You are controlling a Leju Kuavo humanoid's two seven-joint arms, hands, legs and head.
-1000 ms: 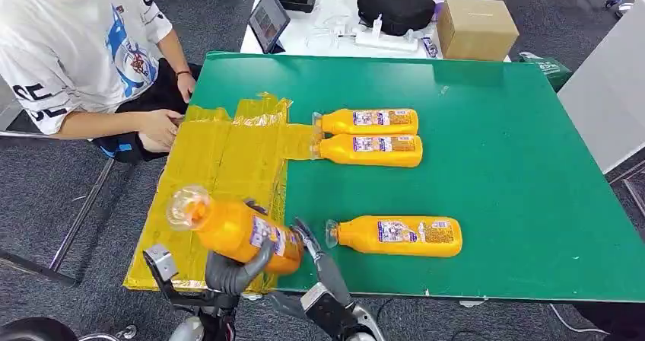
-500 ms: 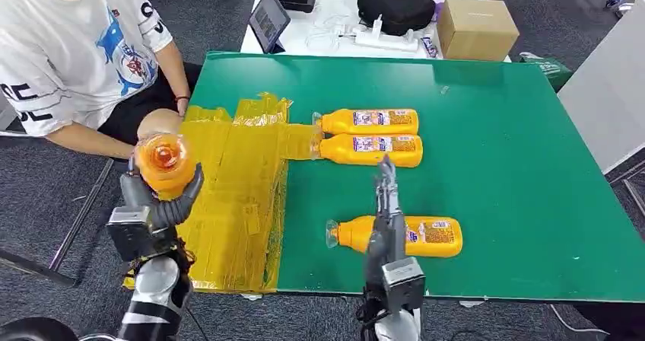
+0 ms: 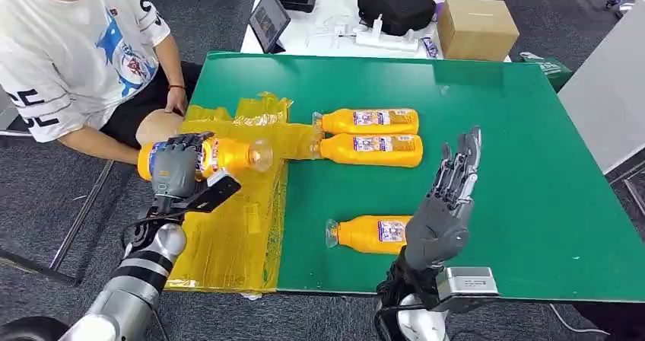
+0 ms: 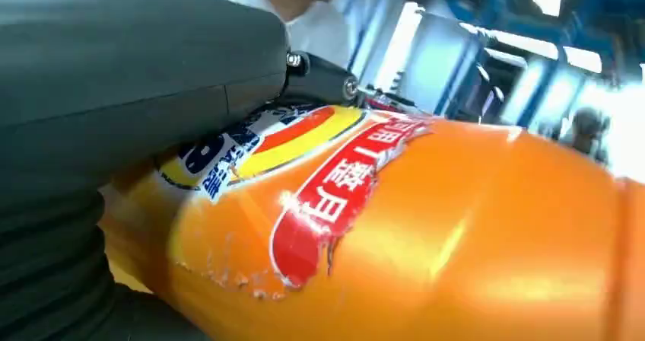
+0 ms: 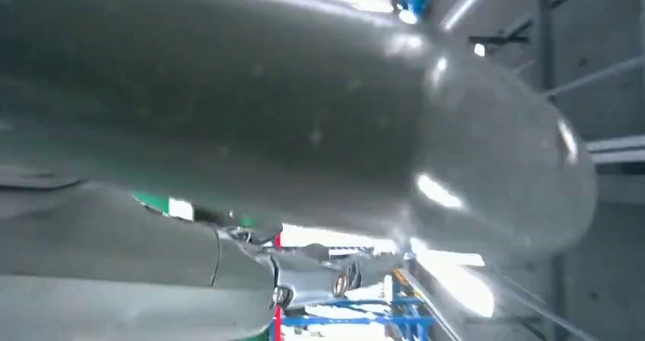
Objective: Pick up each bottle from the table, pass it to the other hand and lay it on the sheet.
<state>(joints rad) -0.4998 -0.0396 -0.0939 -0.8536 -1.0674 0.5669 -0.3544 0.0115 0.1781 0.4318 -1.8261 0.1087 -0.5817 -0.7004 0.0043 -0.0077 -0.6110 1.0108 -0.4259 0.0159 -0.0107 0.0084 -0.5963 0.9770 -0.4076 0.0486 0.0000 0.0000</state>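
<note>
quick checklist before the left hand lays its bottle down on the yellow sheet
1. Grip: left hand wraps the held bottle round its body: ok.
2. Bottle attitude: lying roughly level, cap toward table centre: ok.
3. Over target: bottle is above the yellow sheet: ok.
4. Landing spot bare: open sheet below and nearer the robot: ok.
5. Right hand out of the way: raised, fingers spread, above the near bottle: ok.
6. Person's hand near the sheet's far corner: clear.
</note>
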